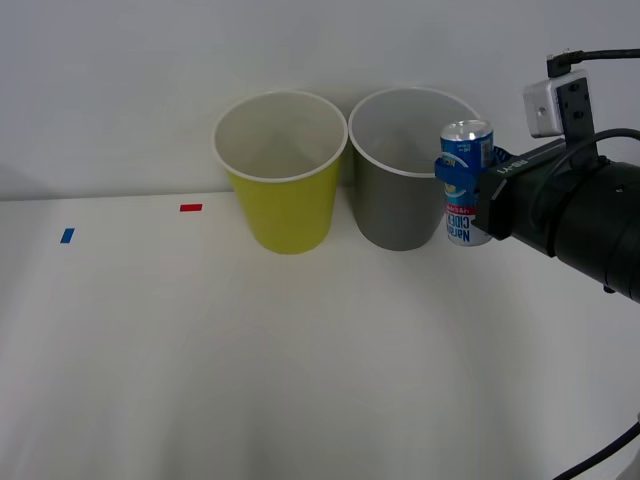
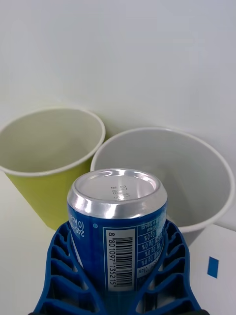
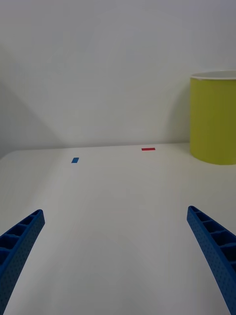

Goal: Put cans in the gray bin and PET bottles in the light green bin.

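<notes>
My right gripper (image 1: 462, 185) is shut on a blue and white can (image 1: 467, 180) with a silver top, holding it upside down in the air just right of the gray bin (image 1: 405, 165). In the right wrist view the can (image 2: 118, 221) sits between the blue fingers (image 2: 66, 266), in front of the gray bin (image 2: 164, 177) and the light green bin (image 2: 49, 157). The light green bin (image 1: 281, 170) stands left of the gray one, both upright and touching at the rims. My left gripper (image 3: 118, 251) hangs open over bare table, left of the light green bin (image 3: 214, 118). No PET bottles are in view.
A red marker (image 1: 190, 208) and a blue marker (image 1: 67, 235) lie flat on the white table (image 1: 250, 350) at the left. Another blue marker (image 2: 212, 267) lies near the gray bin. A white wall stands close behind the bins.
</notes>
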Controlling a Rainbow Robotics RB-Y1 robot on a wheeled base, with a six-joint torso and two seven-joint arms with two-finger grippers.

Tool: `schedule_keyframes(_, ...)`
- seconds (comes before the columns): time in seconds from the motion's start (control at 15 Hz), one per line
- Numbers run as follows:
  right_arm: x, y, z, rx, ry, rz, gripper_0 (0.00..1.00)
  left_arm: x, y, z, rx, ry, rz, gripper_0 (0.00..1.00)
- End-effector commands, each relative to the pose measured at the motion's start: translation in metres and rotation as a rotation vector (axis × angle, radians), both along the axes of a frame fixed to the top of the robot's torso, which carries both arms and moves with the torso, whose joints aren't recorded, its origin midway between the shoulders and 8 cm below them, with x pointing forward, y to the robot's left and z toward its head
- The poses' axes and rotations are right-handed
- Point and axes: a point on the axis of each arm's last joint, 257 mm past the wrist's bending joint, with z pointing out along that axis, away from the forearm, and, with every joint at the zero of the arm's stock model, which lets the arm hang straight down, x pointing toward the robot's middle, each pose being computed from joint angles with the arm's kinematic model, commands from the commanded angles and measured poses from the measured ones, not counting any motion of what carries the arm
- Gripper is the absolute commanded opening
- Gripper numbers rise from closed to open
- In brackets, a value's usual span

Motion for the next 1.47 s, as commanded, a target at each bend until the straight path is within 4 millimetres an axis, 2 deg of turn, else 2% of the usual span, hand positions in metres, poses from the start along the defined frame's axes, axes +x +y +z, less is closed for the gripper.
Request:
schedule_keyframes(0.07,0.002,0.012,0.036,0.096,-0.028,0.005,0.0,0.0,0.0,0.0,0.0,0.0,0.0,1.0)
schedule_keyframes(0.2,0.004,0.017,0.058,0.149,-0.042,0.009,0.0,0.0,0.0,0.0,0.0,0.0,0.0,1.0)
schedule_keyframes(0.4,0.006,0.016,0.08,0.184,-0.069,0.026,0.0,0.0,0.0,0.0,0.0,0.0,0.0,1.0)
schedule_keyframes(0.73,0.034,0.008,0.107,0.225,-0.15,0.093,0.0,0.0,0.0,0.0,0.0,0.0,0.0,1.0)
schedule_keyframes(1.47,0.086,0.001,0.105,0.217,-0.175,-0.005,0.0,0.0,0.0,0.0,0.0,0.0,0.0,1.0)
